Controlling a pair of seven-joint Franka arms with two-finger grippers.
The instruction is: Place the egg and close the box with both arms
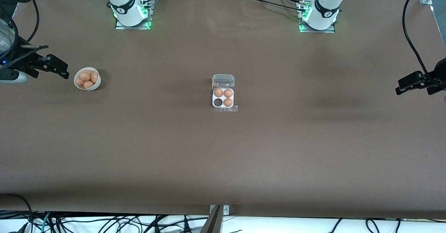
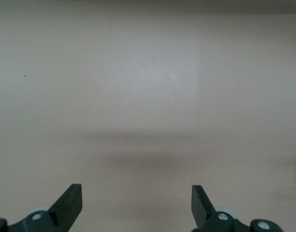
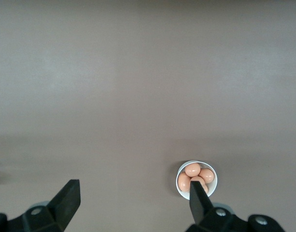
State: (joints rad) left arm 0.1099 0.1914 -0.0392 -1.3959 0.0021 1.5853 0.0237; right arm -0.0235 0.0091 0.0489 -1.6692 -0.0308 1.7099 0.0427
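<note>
The box (image 1: pixel 223 98) lies mid-table, a whitish four-cell tray with its clear lid (image 1: pixel 223 80) folded open toward the robots' bases. Three brown eggs (image 1: pixel 228 102) fill its cells, and one cell (image 1: pixel 218 102) nearer the front camera is empty. Several look-alike brown eggs (image 1: pixel 86 76) lie in a round white bowl (image 1: pixel 87 86) toward the right arm's end. My right gripper (image 1: pixel 65 70) hangs open and empty beside that bowl, whose eggs (image 3: pixel 192 169) show by one fingertip (image 3: pixel 195 193). Over bare table at the left arm's end, my left gripper (image 1: pixel 398 86) is open and empty.
Brown table cover (image 1: pixel 223 156) spreads wide on every side of the box. The two arm bases (image 1: pixel 130 15) (image 1: pixel 318 18) stand along the edge farthest from the front camera. Cables and a metal bracket (image 1: pixel 216 217) sit off the nearest edge.
</note>
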